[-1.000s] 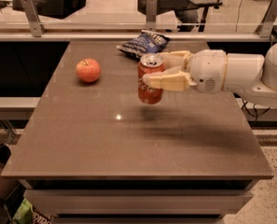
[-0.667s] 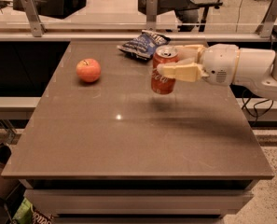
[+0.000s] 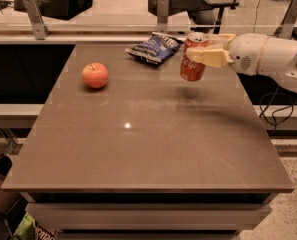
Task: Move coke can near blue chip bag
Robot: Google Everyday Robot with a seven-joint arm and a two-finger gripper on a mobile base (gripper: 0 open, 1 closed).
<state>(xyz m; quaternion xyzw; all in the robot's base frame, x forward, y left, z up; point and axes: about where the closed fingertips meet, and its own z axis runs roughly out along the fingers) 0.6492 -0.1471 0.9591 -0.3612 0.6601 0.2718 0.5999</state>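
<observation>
Gripper (image 3: 195, 55) carried coke can (image 3: 192, 68) nearer crumpled blue chip bag (image 3: 154, 48).

Warm, rather dim light fills the room and gives everything a brownish cast. It falls from overhead: 1 small white glint (image 3: 127, 125) sits on the smooth grey-brown tabletop (image 3: 138, 154). The pale two-finger gripper (image 3: 202, 55), clamped on the red aluminium coke can (image 3: 192, 68) above the table's far right part, throws a soft dark shadow (image 3: 190, 94) almost straight below. The round orange-red apple (image 3: 95, 75) darkens the surface just beside itself. The pale surface (image 3: 113, 14) behind the table looks washed-out bright.
</observation>
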